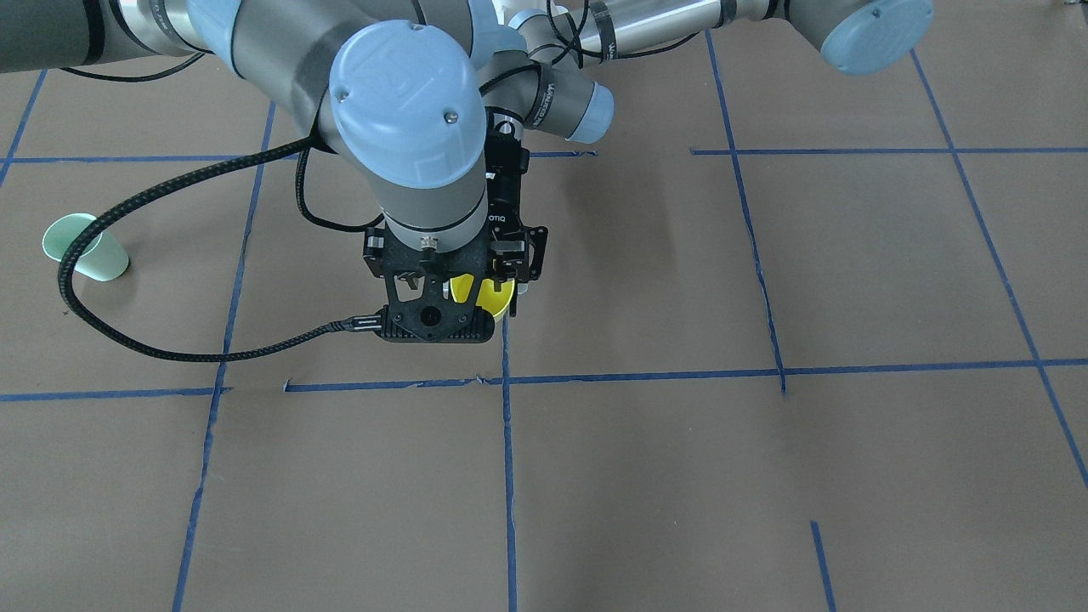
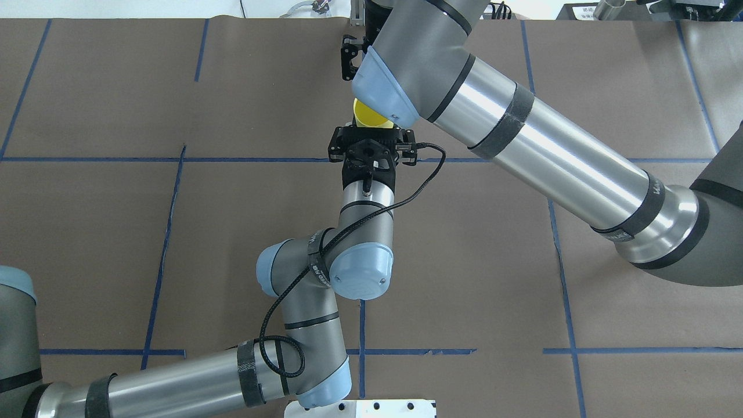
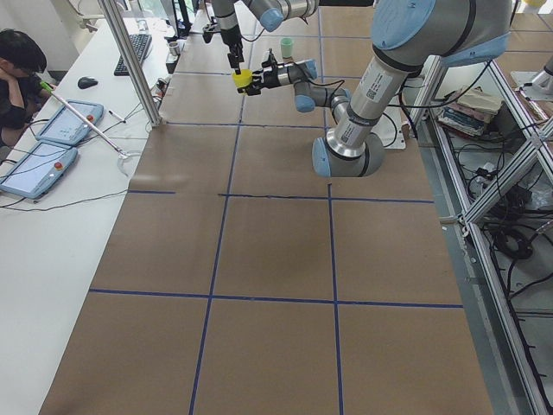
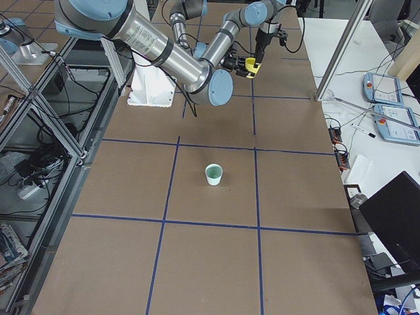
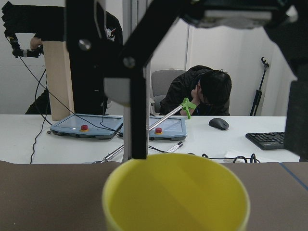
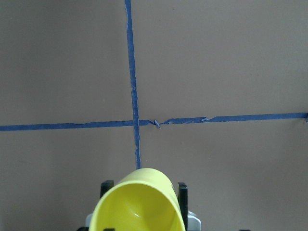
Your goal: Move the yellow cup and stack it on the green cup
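You have the yellow cup point(image 1: 493, 297) upright, mouth up, near the middle of the table point(image 1: 680, 476), with the left gripper on it and the right one open above it. It sits just on the robot's side of a tape crossing point(image 6: 136, 122).

The left gripper point(image 2: 371, 129) reaches in level from the robot's side. In the right wrist view you see its two black fingers point(image 6: 106, 188) pressed to either side of the cup's body below the rim, so it is clamped on the cup.

The right gripper point(image 5: 219, 154) points straight down over the cup. In the left wrist view its fingers point(image 5: 139, 106) stand spread wider than the rim. One ends at the rim's far edge and the other is out past the cup's side. You cannot tell from that view whether the nearer one is inside the cup or behind it, but neither presses on the wall, so this gripper is wide and holds nothing.

The side views are too small to show you whether the cup's base touches the paper.

The green cup point(image 4: 214, 174) stands upright on the table on the robot's right, well apart from both grippers. In the front view the right arm's cable point(image 1: 153, 344) loops across it.
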You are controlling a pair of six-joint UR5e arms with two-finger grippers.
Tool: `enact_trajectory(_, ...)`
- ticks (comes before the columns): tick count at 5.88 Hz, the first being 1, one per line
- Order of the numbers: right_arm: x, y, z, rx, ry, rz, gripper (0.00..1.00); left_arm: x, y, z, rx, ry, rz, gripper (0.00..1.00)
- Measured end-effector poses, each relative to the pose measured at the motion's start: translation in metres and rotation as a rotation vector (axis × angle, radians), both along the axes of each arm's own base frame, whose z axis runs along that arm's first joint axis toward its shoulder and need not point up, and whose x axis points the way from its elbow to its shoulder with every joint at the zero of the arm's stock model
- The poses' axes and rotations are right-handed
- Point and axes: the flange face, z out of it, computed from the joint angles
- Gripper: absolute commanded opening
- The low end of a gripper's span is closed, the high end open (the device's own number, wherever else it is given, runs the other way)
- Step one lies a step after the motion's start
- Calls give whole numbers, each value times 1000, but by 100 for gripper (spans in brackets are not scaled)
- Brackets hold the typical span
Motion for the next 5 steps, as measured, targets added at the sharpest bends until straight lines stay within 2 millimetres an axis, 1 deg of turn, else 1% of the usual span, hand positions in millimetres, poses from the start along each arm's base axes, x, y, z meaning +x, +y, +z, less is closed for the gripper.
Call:
enact_trajectory(2,-5,2,9,3,17,-3,72,0,0,1,-1,0,3,30)
enact_trajectory(4,-12,5,16,9,31,-10,52,0,0,2,-1,0,3,30)
enact_trajectory(5,-13,6,16,10,31,-13,49,0,0,2,-1,-1,3,30)
